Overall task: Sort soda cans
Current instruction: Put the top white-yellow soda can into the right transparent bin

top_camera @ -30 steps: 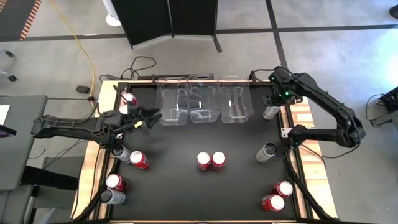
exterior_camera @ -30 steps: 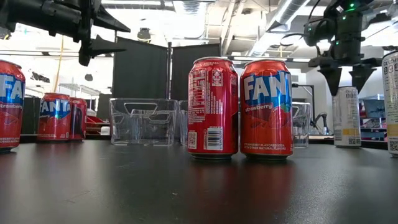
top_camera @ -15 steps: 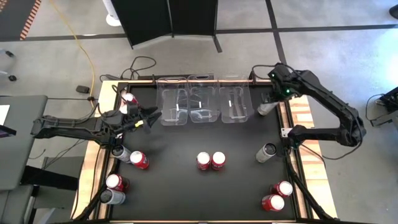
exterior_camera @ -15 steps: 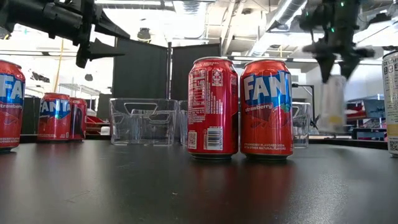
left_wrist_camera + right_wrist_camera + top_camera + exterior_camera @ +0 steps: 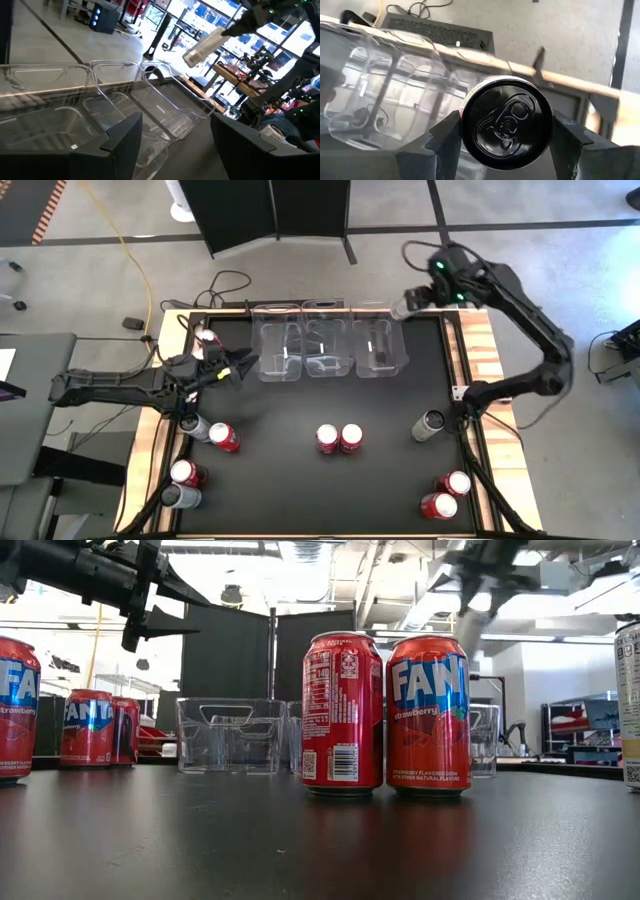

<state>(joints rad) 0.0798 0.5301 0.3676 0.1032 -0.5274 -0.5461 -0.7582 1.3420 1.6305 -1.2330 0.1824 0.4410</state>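
My right gripper (image 5: 418,298) is shut on a silver-grey soda can (image 5: 401,308), held in the air over the far right corner of the right clear bin (image 5: 381,346). The left wrist view shows this can (image 5: 204,45) tilted. My left gripper (image 5: 240,366) hovers open beside the left bin (image 5: 279,352), touching nothing. Two red cans (image 5: 339,439) stand upright mid-table. A silver can (image 5: 429,424) and two red ones (image 5: 447,493) sit at the right. A red can (image 5: 207,338) stands behind the left arm. My right gripper pinches the silver can between its two fingers (image 5: 444,139) on opposite sides of the wall just below the top end (image 5: 506,121), the fingers running along the can. The can is lifted clear and tilted, its lower end (image 5: 190,57) slanting down toward the bins.
Three clear bins stand in a row at the far edge, the middle bin (image 5: 327,350) among them. Several cans cluster by the near left corner, red (image 5: 224,437) and silver (image 5: 180,497). Bare black tabletop (image 5: 300,490) lies along the near edge.
My right gripper lifted the silver can off the table by the right edge, carried it up and toward the far edge and the bins, and tipped it from upright to slanting. The other cans stayed where they were.
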